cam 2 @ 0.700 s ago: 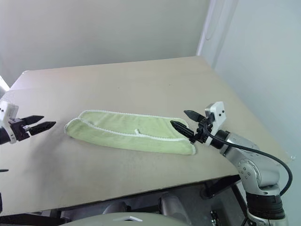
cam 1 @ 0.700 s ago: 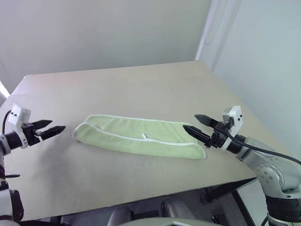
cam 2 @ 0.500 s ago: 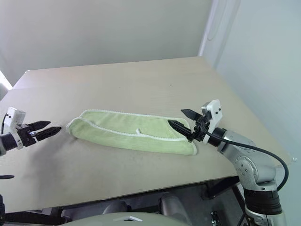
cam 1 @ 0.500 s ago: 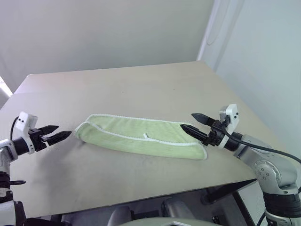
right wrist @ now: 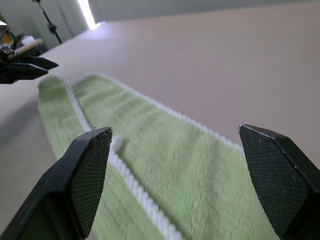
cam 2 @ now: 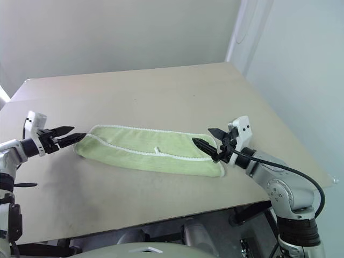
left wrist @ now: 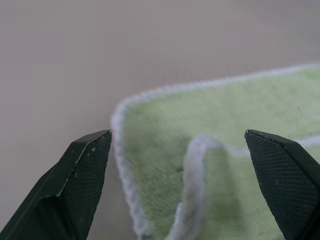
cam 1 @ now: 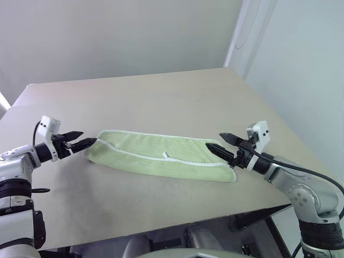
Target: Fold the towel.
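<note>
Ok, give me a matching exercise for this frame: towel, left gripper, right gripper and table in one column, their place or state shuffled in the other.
Things:
1. towel
2. left gripper
3. right gripper
4. table

Place or state:
A. jaws open at the towel's end on the robot's right
B. beige, bare top beyond the cloth
C. jaws open at the towel's end on the robot's left
D. lies flat as a long folded strip, white edging showing

Pairs: 1-D, 2-C, 3-A, 4-B
</note>
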Controlling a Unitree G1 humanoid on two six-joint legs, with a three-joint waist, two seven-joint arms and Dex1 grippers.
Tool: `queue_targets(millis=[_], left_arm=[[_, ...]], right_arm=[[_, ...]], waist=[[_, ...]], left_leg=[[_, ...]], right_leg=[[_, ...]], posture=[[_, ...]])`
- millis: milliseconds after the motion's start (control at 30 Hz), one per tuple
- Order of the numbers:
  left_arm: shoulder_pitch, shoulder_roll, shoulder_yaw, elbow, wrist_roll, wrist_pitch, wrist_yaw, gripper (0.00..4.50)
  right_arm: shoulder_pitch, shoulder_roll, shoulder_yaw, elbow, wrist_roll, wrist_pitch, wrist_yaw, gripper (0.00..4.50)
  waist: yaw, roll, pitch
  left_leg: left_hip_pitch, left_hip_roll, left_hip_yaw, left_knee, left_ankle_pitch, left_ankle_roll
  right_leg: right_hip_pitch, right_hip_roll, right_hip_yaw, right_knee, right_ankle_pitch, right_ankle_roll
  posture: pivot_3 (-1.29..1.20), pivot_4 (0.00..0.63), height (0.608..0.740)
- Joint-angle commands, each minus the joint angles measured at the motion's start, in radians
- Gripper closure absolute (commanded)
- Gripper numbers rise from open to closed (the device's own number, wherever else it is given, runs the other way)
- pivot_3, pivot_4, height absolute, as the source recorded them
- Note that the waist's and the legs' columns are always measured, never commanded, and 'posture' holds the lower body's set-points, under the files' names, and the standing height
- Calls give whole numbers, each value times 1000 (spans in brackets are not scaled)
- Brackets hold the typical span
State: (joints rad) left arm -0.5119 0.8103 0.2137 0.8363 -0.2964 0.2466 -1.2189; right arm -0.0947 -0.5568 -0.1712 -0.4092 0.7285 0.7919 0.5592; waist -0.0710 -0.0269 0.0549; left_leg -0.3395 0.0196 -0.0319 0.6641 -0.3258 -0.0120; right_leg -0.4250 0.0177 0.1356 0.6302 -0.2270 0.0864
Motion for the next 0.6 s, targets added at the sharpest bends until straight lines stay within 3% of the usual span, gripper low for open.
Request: queue_targets(millis=[33, 500, 600], left_arm=[[-30, 12, -34, 5, 32, -41, -42, 0], [-143, -24, -103, 142, 106, -126, -110, 0], [-157, -17, -106, 159, 108, -118, -128, 590]], right_arm=[[-14, -29, -48, -45, 43, 39, -8, 270], [15, -45, -52, -53, 34, 44, -30, 270], [24, -47, -58, -57, 37, 44, -36, 212]], waist=[[0, 0, 0], [0, 0, 0], [0, 0, 0]], left_leg=[[0, 0, 0, 0, 0, 0], [0, 0, 0, 1, 0, 0], [0, 0, 0, 1, 0, 0]], right_leg=[[0, 0, 0, 0, 0, 0], [0, 0, 0, 0, 0, 0], [0, 0, 0, 0, 0, 0]], posture=[[0, 0, 740], [0, 0, 740], [0, 0, 740]])
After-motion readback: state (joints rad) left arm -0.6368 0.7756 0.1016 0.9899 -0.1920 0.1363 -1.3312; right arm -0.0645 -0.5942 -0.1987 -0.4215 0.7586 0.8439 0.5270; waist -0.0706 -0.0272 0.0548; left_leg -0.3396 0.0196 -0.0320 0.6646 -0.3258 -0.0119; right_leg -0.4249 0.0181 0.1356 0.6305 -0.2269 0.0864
